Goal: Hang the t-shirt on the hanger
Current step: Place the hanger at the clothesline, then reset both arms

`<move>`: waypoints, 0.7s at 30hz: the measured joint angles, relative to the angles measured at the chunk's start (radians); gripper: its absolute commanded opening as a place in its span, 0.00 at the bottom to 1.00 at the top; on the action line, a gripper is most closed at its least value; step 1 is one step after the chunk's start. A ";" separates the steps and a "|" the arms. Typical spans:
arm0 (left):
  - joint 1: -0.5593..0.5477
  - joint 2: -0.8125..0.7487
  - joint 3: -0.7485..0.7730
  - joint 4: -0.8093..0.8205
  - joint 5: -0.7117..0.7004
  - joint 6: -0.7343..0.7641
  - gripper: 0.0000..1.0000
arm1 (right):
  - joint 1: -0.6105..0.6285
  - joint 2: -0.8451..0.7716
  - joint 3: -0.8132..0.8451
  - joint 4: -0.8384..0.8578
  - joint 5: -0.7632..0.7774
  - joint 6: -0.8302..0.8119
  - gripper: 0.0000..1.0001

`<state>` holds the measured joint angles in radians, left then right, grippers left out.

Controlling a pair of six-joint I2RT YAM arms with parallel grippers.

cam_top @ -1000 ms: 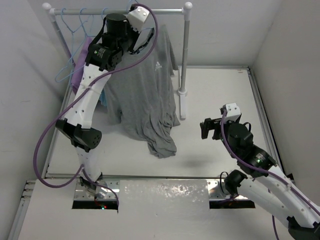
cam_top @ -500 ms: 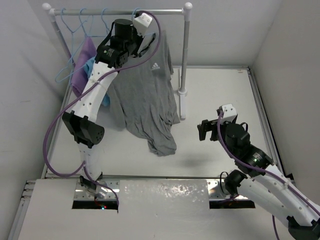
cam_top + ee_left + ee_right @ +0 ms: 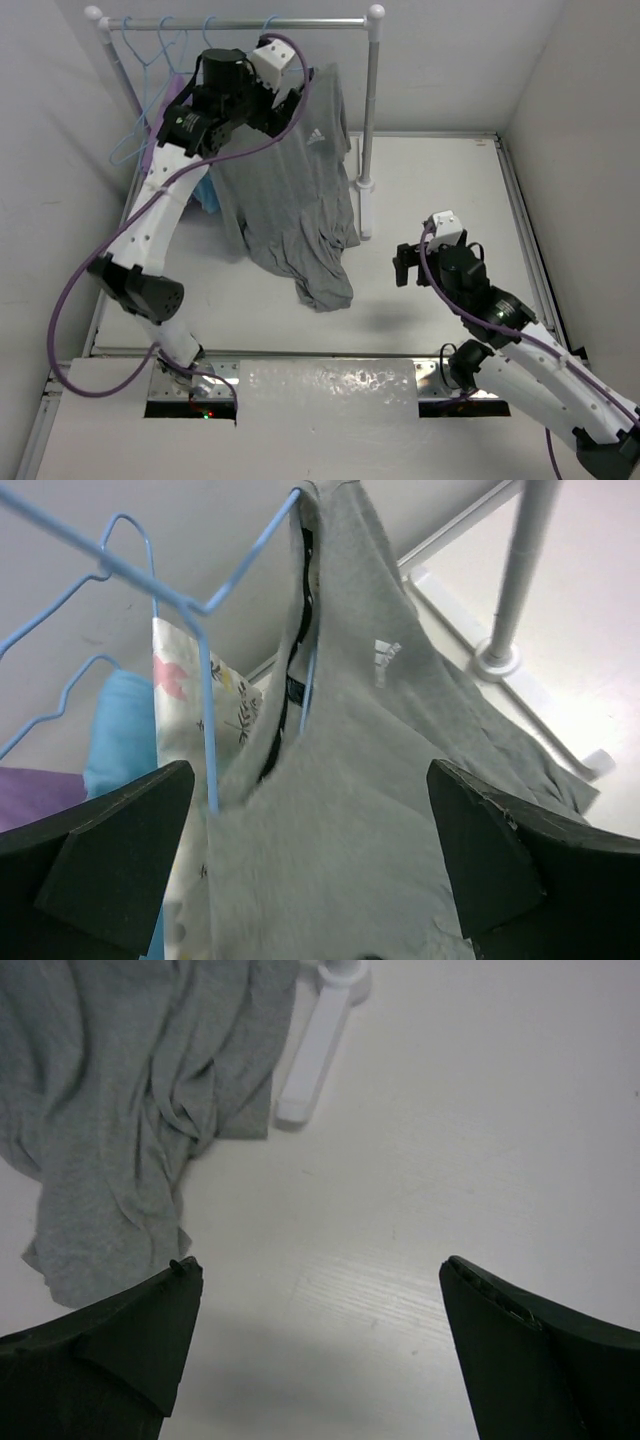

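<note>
The grey t-shirt (image 3: 295, 190) hangs from the rail by its neck, and its hem is bunched on the table (image 3: 325, 285). In the left wrist view the t-shirt (image 3: 370, 780) has a light-blue wire hanger (image 3: 245, 555) running up into its collar. My left gripper (image 3: 288, 90) is up at the collar. Its jaws (image 3: 310, 780) stand open with grey cloth in front of them, not pinched. Over bare table right of the shirt my right gripper (image 3: 410, 262) is open and holds nothing (image 3: 320, 1265).
A white clothes rack (image 3: 375, 100) stands at the back with its foot (image 3: 363, 210) on the table. Spare blue hangers (image 3: 150, 60), a purple cloth (image 3: 165, 110) and a blue cloth (image 3: 207, 195) hang at its left. Walls close both sides.
My left gripper has opened and is still up at the collar; the t-shirt stays hanging on the rail. The right gripper has crept slightly left.
</note>
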<state>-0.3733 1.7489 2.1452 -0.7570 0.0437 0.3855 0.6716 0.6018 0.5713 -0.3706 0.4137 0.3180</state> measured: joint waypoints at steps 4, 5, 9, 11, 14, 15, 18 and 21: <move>0.000 -0.197 -0.177 0.016 0.058 0.009 1.00 | 0.000 0.087 -0.004 -0.047 0.029 0.024 0.99; 0.000 -0.270 -0.252 0.018 0.078 0.021 1.00 | 0.000 0.109 -0.012 -0.051 0.036 0.031 0.99; 0.000 -0.546 -0.580 0.018 0.142 0.104 1.00 | 0.000 0.148 -0.105 -0.033 0.063 0.065 0.99; 0.000 -0.632 -0.733 -0.011 0.159 0.161 1.00 | 0.000 0.149 -0.164 -0.011 0.079 0.087 0.99; 0.000 -0.687 -0.906 -0.047 0.162 0.234 1.00 | 0.000 0.148 -0.219 0.005 0.136 0.136 0.99; 0.000 -0.687 -0.963 -0.048 0.162 0.252 1.00 | 0.000 0.148 -0.227 0.007 0.154 0.144 0.99; 0.000 -0.651 -1.111 -0.049 0.166 0.291 1.00 | -0.001 0.143 -0.235 0.031 0.193 0.159 0.99; 0.000 -0.637 -1.284 -0.042 0.157 0.323 1.00 | 0.000 0.125 -0.238 0.058 0.206 0.161 0.99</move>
<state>-0.3733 1.1114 0.8608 -0.7994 0.2008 0.7082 0.6712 0.7265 0.3328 -0.3126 0.6193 0.4793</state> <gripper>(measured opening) 0.998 0.985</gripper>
